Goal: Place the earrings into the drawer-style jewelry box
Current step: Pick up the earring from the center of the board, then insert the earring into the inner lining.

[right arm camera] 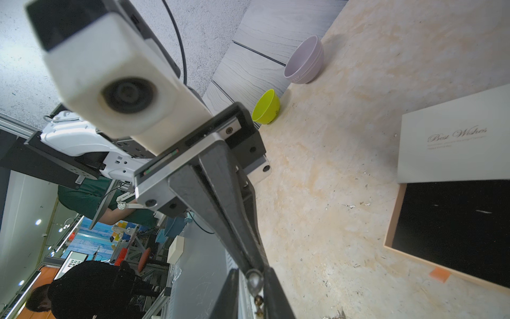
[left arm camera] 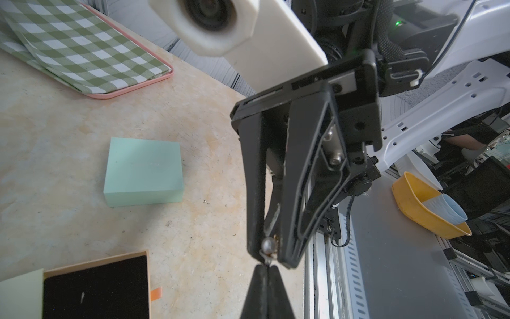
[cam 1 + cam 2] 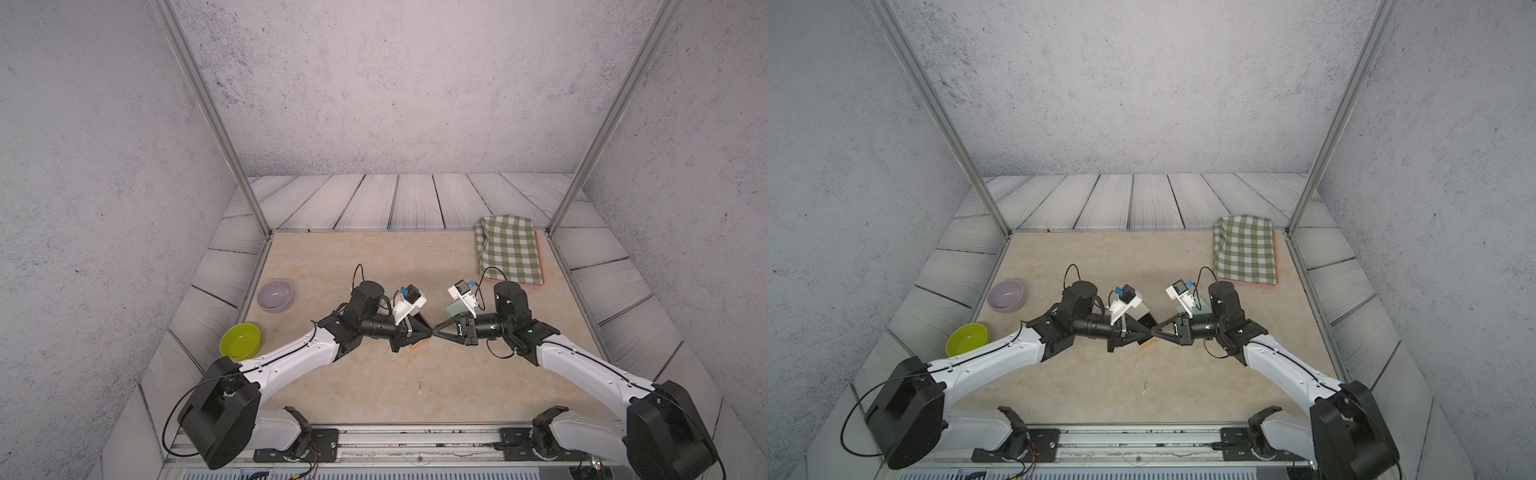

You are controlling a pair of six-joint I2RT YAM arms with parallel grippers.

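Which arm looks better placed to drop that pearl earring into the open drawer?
Probably left: the left tool is shut on the pearl earring and hangs over the black-lined drawer tray; the right tool sits beside it.

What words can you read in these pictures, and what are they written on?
"Best Wishes": curly letters on the lid of the cream-white box, seen in the right wrist view.
Two smaller lines under that, on the same lid: too blurred to read.
Raised letters near the foot of the purple bowl: too small to read.
No other words, numbers or signs can be read in any view.
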